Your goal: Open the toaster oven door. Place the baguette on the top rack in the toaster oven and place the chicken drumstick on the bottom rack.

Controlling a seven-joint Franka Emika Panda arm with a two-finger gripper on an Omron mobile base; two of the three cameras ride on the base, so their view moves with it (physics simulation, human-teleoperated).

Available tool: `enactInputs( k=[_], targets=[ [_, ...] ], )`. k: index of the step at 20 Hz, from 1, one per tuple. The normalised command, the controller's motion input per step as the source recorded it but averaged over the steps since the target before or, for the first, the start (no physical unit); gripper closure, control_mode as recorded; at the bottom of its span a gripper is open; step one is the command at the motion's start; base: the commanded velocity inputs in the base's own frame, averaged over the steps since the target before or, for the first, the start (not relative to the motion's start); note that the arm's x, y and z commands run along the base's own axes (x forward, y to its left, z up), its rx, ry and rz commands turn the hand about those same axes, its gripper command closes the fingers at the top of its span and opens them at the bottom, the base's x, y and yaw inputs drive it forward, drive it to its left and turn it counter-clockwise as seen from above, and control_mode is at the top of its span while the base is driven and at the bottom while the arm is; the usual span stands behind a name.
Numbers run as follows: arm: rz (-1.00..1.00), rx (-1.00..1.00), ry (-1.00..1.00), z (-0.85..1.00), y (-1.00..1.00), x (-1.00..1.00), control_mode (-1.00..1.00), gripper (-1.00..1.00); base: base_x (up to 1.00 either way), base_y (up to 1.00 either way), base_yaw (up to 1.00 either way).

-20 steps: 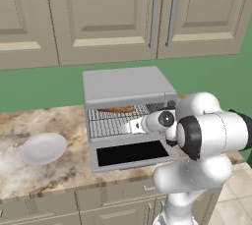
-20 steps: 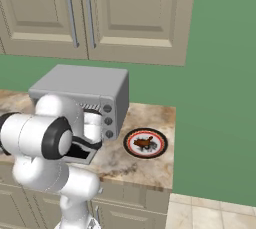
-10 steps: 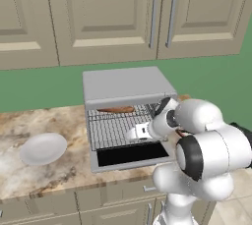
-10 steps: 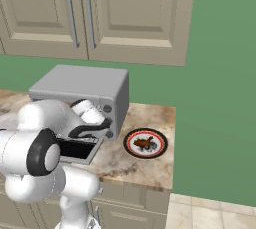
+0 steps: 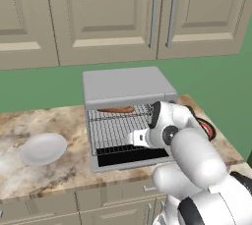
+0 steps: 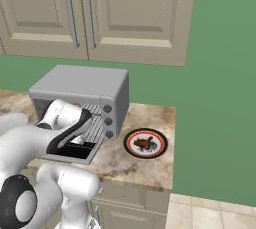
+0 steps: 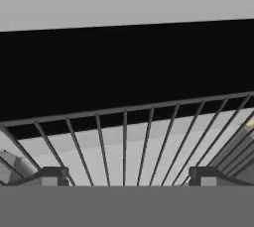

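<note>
Gripper (image 7: 129, 176): fingers spread apart, nothing between them; in the hand view the two dark fingertips (image 7: 49, 175) rise just in front of wire rack bars, with the black door glass beyond.
Toaster oven door (image 5: 135, 156): folded down flat toward the counter's front edge, hinge at its lower side, black glass window facing up, silver frame around it.
Toaster oven (image 5: 129, 85): boxy silver-grey body on the counter (image 5: 34, 175), mouth facing the front edge; round knobs down its right side in the right base view.
Bottom rack (image 5: 115, 139): silver wire grid of thin parallel bars, lying level; the gripper sits at its front right part.
Top rack (image 5: 118, 116): higher wire grid, level.
Baguette (image 5: 116, 110): long, thin, brown; lies on the top rack, long axis left to right, parallel to the counter's front edge; above and behind the gripper, apart from it.
Chicken drumstick (image 6: 145, 143): small, dark reddish-brown, on a red-rimmed plate (image 6: 131, 149) near the counter's right edge, right of the oven, well apart from the gripper; pointing direction cannot be told.
White plate (image 5: 43, 148): on the counter's left part, left of the oven.
</note>
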Motion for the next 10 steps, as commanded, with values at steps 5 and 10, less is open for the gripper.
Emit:
enactInputs(
  k=[5,10],
  targets=[
    [0.00,0.00,0.05,1.00,0.01,-0.02,-1.00,-1.00,0.00,0.00,0.00],
    [0.00,0.00,0.01,1.00,0.06,-0.13,-1.00,-1.00,0.00,0.00,0.00]
  ],
)
